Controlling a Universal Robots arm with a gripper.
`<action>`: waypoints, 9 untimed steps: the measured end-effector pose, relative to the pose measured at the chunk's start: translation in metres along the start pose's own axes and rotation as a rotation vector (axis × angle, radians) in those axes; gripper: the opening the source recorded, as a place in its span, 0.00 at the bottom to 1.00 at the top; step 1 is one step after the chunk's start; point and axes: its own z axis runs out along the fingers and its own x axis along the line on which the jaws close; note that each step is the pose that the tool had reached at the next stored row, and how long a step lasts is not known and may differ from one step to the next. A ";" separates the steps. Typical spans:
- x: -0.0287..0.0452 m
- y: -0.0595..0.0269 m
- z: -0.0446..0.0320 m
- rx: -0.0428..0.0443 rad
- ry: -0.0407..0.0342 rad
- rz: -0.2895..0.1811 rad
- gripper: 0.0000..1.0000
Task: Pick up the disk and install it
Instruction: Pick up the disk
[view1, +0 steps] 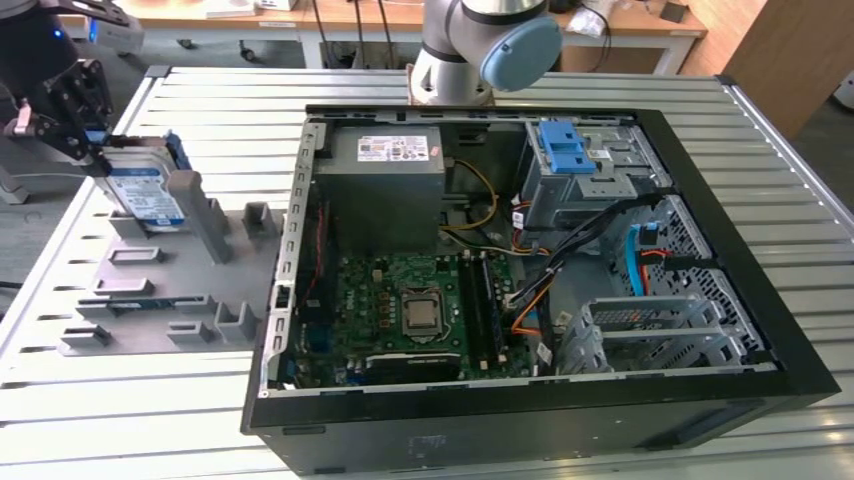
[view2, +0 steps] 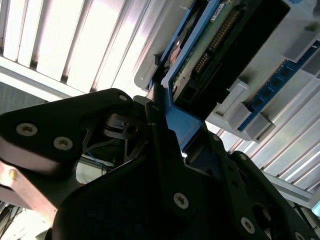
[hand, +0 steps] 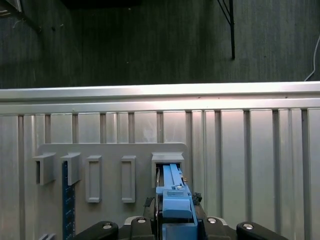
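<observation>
ribbed metal table (view1: 200, 95) | grey slotted rack (view1: 160, 300) | black hand (view1: 94, 148) clamps flat blue-railed disk (view1: 144, 195) on edge

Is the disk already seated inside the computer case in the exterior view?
No, the disk stands on edge in the grey holder on the table, outside the computer case, with the gripper at its upper end.

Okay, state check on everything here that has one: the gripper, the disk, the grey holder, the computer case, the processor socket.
Gripper: shut on the disk's blue rail.
Disk: on edge in the holder, gripped, not in the case.
Holder: flat on the table, several slots empty.
Case: lying on its side, open, side panel off.
Processor socket: bare, no cooler on it.
</observation>
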 end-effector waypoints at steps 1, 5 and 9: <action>0.0000 0.0000 -0.0001 -0.0001 0.0001 -0.002 0.37; 0.0001 0.0000 -0.0003 -0.0003 0.0002 -0.003 0.37; 0.0001 0.0000 -0.0003 -0.0004 0.0002 -0.003 0.44</action>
